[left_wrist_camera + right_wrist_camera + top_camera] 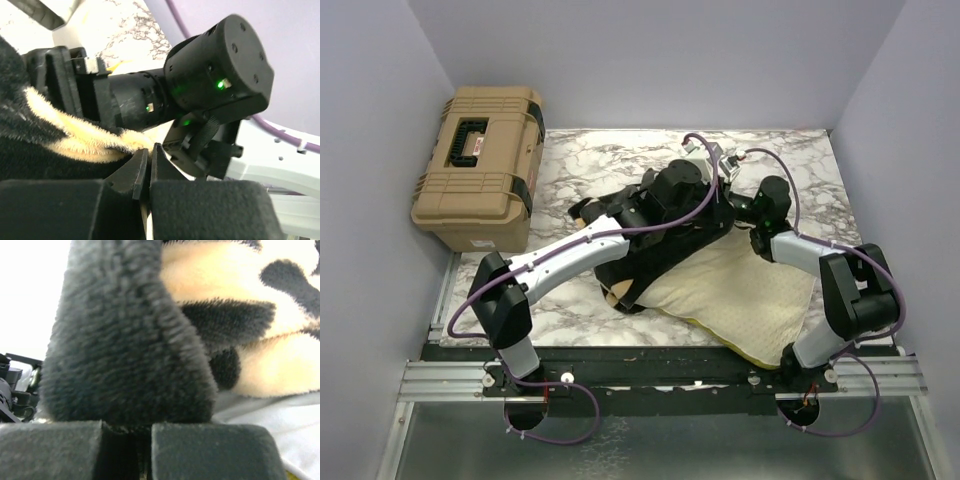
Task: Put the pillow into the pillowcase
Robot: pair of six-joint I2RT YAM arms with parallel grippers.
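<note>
Pillowcase: a black plush fabric pillowcase printed with tan flower motifs lies bunched mid-table beneath both wrists.
Left gripper: the left gripper has its jaws pressed tight together, with the fuzzy black-and-tan edge of the pillowcase caught at their tips. The right arm's black wrist sits just beyond.
Right gripper: the right gripper is clenched on a thick upright fold of the black plush, which bulges above its pads.
Pillow: the cream-white quilted rectangular pillow with a yellow edge band lies flat on the white marble-patterned table, front right. It is mostly uncovered. The pillowcase overlaps its far-left corner, and whether that corner is inside cannot be told.
Toolbox: the tan hard plastic toolbox stands at the far left, well apart.
</note>
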